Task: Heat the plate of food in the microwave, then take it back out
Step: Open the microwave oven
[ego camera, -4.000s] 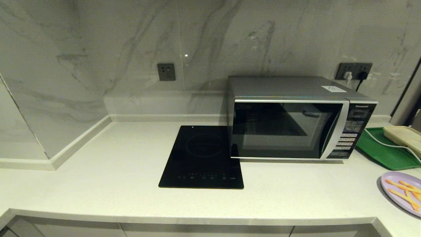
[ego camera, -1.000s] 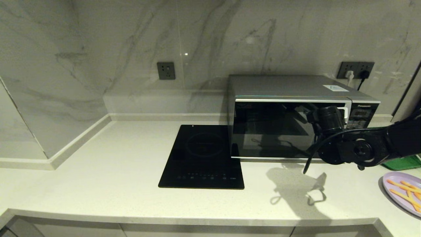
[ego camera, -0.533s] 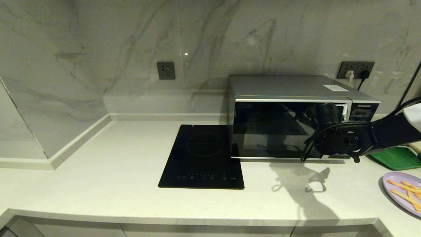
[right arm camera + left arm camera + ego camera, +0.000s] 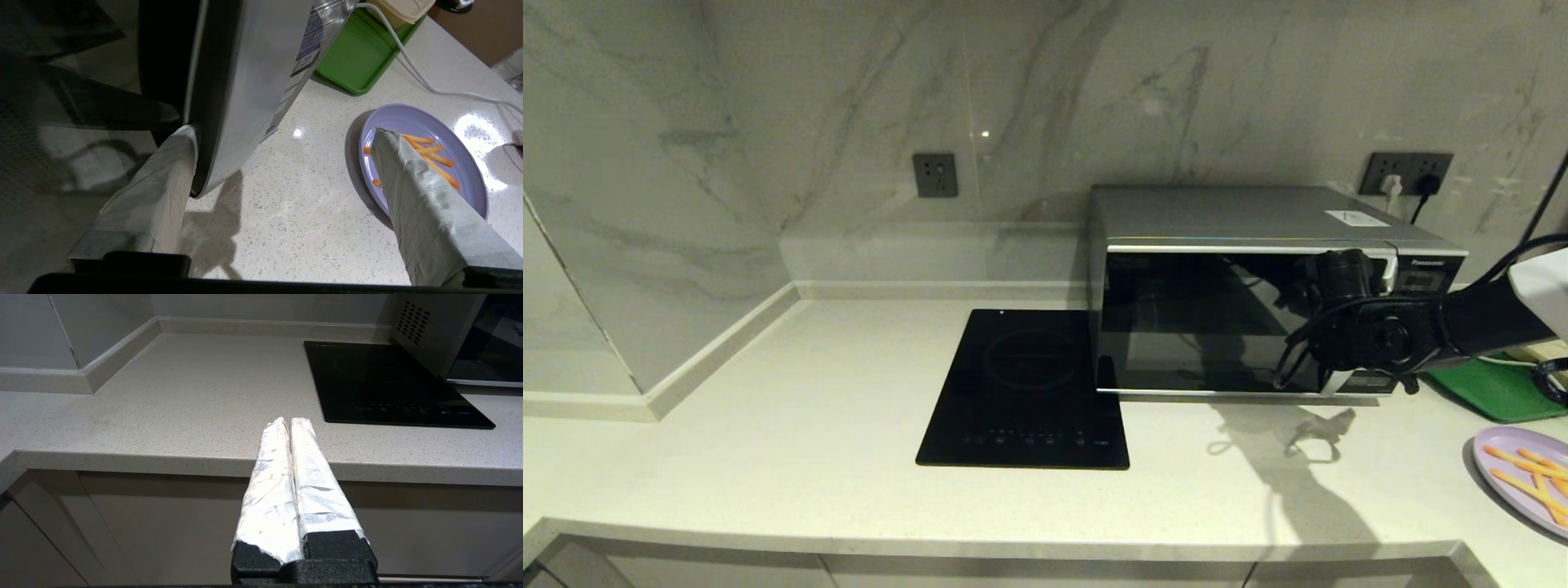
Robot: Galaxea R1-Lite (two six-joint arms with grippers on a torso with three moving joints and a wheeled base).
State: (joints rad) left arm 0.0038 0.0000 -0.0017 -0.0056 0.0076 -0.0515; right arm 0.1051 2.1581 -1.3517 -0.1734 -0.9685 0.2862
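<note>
The silver-grey microwave stands at the back right of the counter, and its dark glass door looks shut. My right arm reaches in from the right in front of the door's right side. The right gripper is open wide and holds nothing. One of its fingers lies against the glass beside the curved silver trim, with the door's lower corner between the jaws. The lilac plate of food sits on the counter at the front right, orange sticks on it. My left gripper is shut and parked in front of the counter, above the level of its top.
A flat black hob lies to the left of the microwave. A green tray with a cream object and a white cord sits to its right, behind the plate. Wall sockets are behind the oven.
Four seconds ago no arm was in view. Over the last second my right arm has risen and moved right, closer to the door's trim. The plate has not moved.
</note>
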